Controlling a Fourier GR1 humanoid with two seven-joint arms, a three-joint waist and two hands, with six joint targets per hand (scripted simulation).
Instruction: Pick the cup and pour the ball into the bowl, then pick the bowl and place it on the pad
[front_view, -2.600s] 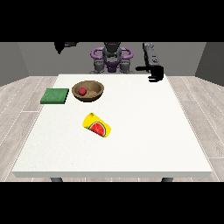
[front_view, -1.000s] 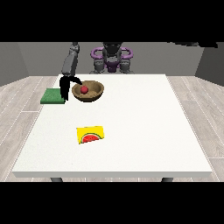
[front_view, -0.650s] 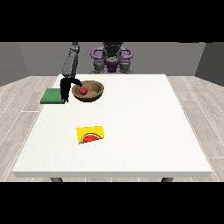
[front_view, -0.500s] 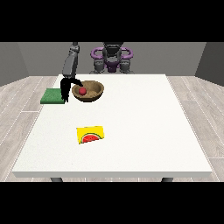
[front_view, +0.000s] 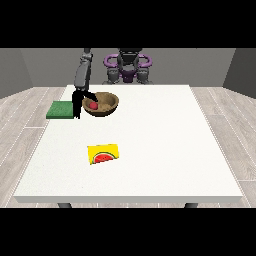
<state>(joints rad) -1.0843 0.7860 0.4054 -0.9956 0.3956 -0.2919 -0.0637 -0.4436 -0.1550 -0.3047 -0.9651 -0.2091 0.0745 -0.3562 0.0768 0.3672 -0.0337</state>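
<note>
Over the last second almost nothing has shifted: the hand at the view's left (front_view: 78, 102) stays at the near-left rim of the bowl (front_view: 101, 104), a thumb hooked over it. The ball (front_view: 93, 106) lies inside; the yellow cup (front_view: 103, 153) lies mid-bench. The bowl step is in hand: next, lifting it left onto the green pad (front_view: 61, 109) at the bench's (front_view: 165, 145) left edge.

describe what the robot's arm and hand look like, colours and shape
Only one arm shows, at the view's left: a slim, rounded grey limb, darker at the elbow. It ends in a black hand with thin black fingers. No cables or markings are visible on it. The torso behind has grey parts and purple rings at the hips. The other arm and hand are out of view.
</note>
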